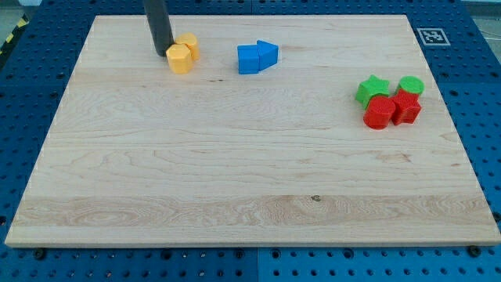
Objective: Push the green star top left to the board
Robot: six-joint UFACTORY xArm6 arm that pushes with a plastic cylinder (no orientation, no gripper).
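Note:
The green star (372, 88) lies at the view's right, in a tight cluster with a green round block (411, 84), a red round block (380, 113) and a red star-like block (405, 106). My tip (160, 53) is far off at the view's top left, touching the left side of two yellow blocks (183, 53). The rod comes down from the view's top edge. The tip is well apart from the green star.
Two blue blocks (257, 56) sit together at the top centre, one cube-like and one wedge-like. The wooden board (235, 172) lies on a blue perforated table. A black-and-white marker tag (429, 35) is at the board's top right corner.

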